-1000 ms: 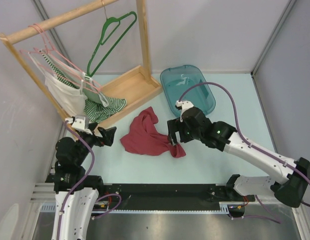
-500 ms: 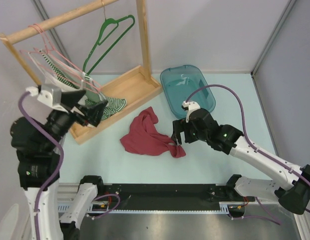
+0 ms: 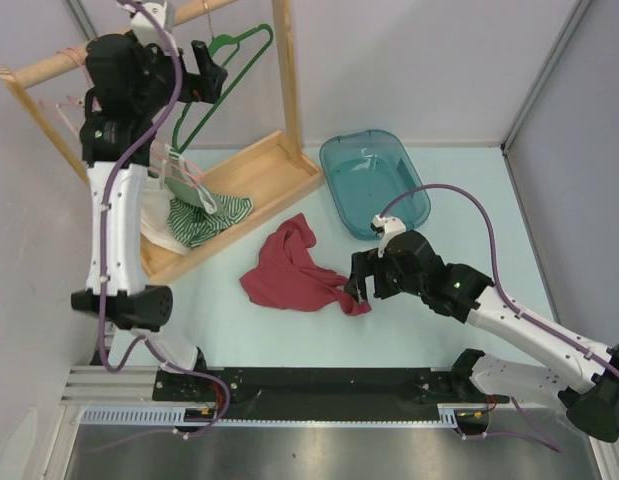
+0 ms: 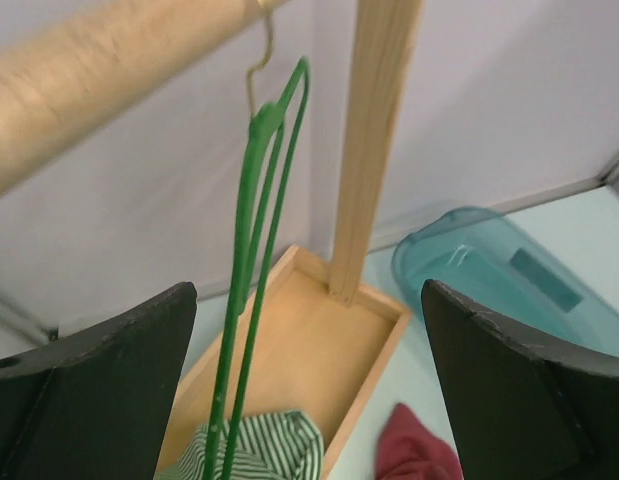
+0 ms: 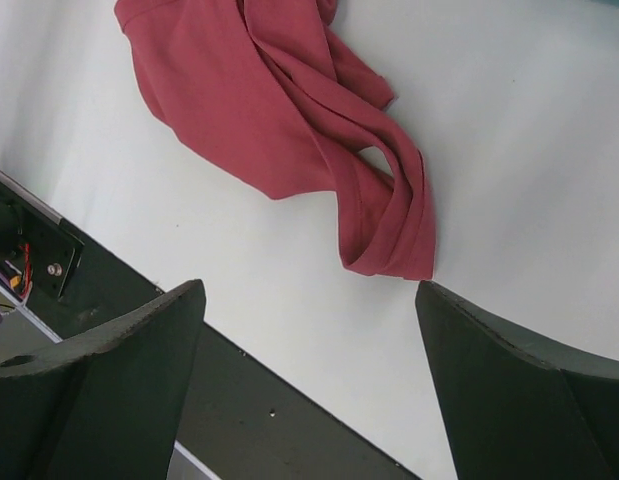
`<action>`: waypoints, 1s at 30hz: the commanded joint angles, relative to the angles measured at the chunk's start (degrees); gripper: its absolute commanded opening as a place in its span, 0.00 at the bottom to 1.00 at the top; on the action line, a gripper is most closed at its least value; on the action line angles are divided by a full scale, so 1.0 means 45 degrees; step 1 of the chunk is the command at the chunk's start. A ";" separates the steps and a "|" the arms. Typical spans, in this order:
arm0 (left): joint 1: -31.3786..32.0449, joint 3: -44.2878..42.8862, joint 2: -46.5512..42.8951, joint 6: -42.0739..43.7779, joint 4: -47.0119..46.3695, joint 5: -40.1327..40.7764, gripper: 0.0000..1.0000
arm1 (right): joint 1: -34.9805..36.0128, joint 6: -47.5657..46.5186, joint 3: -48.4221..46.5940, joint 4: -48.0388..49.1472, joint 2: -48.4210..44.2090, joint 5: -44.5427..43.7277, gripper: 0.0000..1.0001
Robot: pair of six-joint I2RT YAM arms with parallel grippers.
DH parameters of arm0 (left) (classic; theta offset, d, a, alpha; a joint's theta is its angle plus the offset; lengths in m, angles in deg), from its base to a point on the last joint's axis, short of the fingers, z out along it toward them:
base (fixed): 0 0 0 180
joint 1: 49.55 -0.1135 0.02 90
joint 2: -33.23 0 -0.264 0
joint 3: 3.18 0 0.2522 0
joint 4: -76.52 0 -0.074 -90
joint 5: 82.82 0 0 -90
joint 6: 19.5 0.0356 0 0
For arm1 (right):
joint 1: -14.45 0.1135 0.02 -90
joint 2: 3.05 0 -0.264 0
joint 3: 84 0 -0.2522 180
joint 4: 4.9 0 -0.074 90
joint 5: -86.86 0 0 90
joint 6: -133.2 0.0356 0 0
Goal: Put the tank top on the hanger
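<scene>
Left tool (image 4: pixel 307 286) wide open, high up facing the green hanger (image 4: pixel 261 130) (it hangs by its hook on the wooden rail (image 4: pixel 89 70)), right tool (image 5: pixel 309 286) wide open, low over the edge of the red tank top (image 5: pixel 259 100), crumpled on the counter (image 3: pixel 289 335)

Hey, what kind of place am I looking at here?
Likely a robot test cell, not a home: left arm and right arm at a table, bare walls, a small wooden rack with a hanger.
</scene>
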 commanded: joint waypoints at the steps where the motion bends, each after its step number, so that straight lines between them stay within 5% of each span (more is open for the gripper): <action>1: 0.0125 -0.1227 0.0962 0.1260 0.0810 0.1738 0.99 | -0.0009 0.0446 0.0168 0.0781 -0.0238 0.0554 0.91; 12: 0.0632 0.0078 0.1531 0.2003 0.0302 0.3674 0.97 | -0.0028 0.0466 0.0148 0.0977 0.0055 0.0596 0.92; 21: 0.0945 0.2208 0.0281 0.2120 -0.0479 0.4534 0.59 | -0.0008 0.0544 0.0324 0.1114 -0.0100 0.0655 0.92; 25: 0.1004 0.2659 -0.0149 0.2003 -0.0791 0.4378 0.29 | -0.0009 0.0622 0.0461 0.1055 -0.0257 0.0635 0.91; 30: 0.1024 0.3147 -0.0715 0.1887 -0.1358 0.3949 0.12 | 0.0050 0.0779 0.0597 0.1133 -0.0374 0.0694 0.91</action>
